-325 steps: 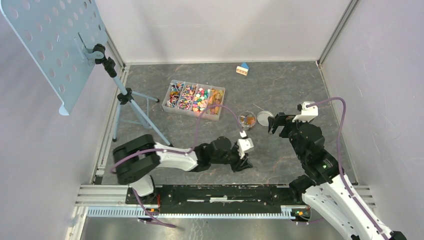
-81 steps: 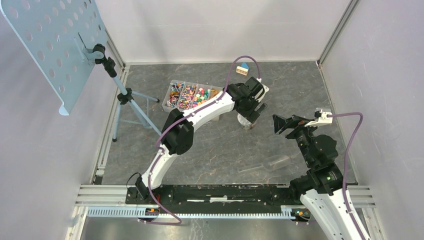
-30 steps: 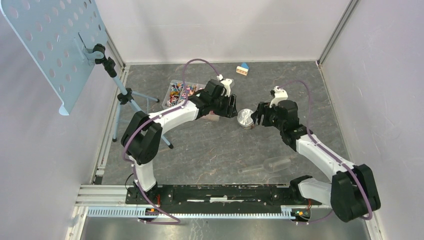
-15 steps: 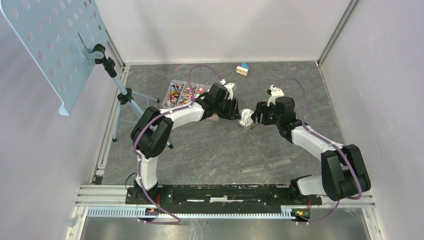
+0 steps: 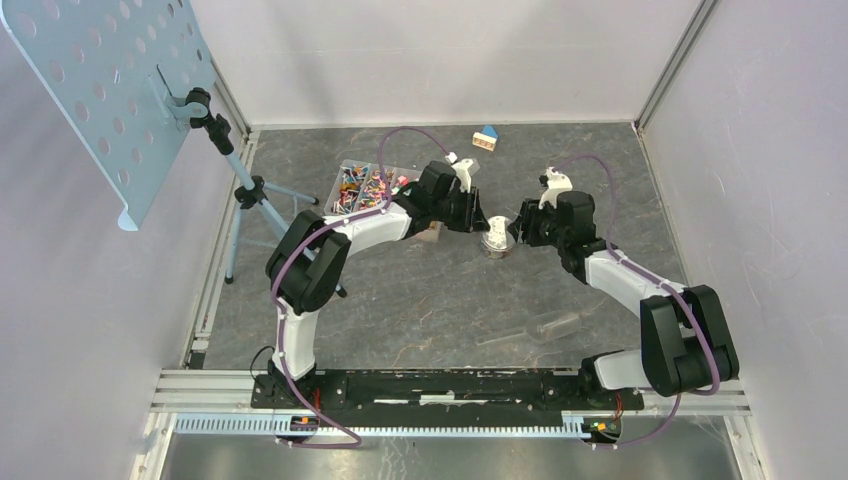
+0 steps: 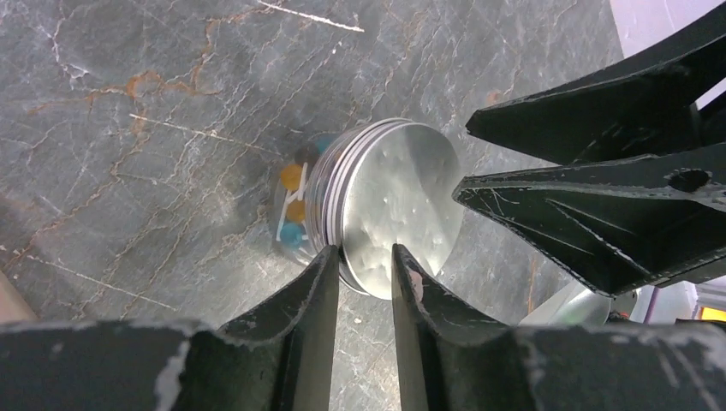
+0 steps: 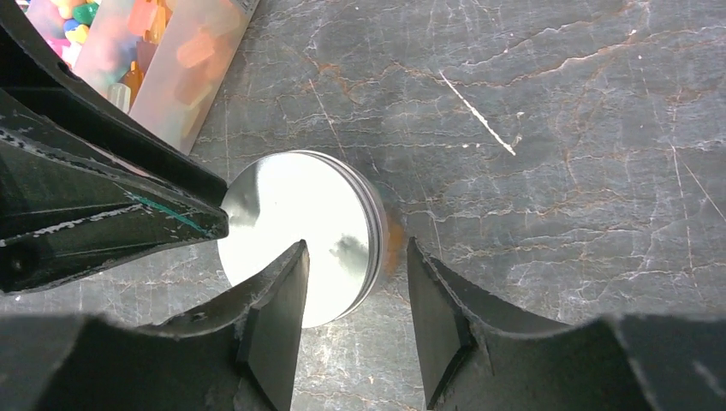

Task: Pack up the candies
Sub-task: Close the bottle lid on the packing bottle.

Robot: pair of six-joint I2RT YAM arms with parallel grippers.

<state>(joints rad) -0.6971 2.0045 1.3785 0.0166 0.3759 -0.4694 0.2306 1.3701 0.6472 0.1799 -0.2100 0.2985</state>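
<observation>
From above, the left gripper (image 5: 477, 222) and right gripper (image 5: 516, 232) meet almost tip to tip over a small jar (image 5: 497, 242) at mid-table, one from each side; I judge this is so one can steady it while the other works its top. Just to its left, partly under the left arm, lies the divided tray (image 5: 337, 197), with most of the candies (image 5: 355, 185) sorted in its compartments. In the left wrist view the jar's silver lid (image 6: 402, 201) is on and faces the camera, with a few orange and blue sweets showing through the glass beneath; this gripper's jaws are drawn narrow, the lid's near rim shows in the slit between them, and they hold nothing I can make out. In the right wrist view the jaws stand moderately apart, straddling the lid's right edge without pinching it; the tray's end compartment of amber pieces shows at upper left.
</observation>
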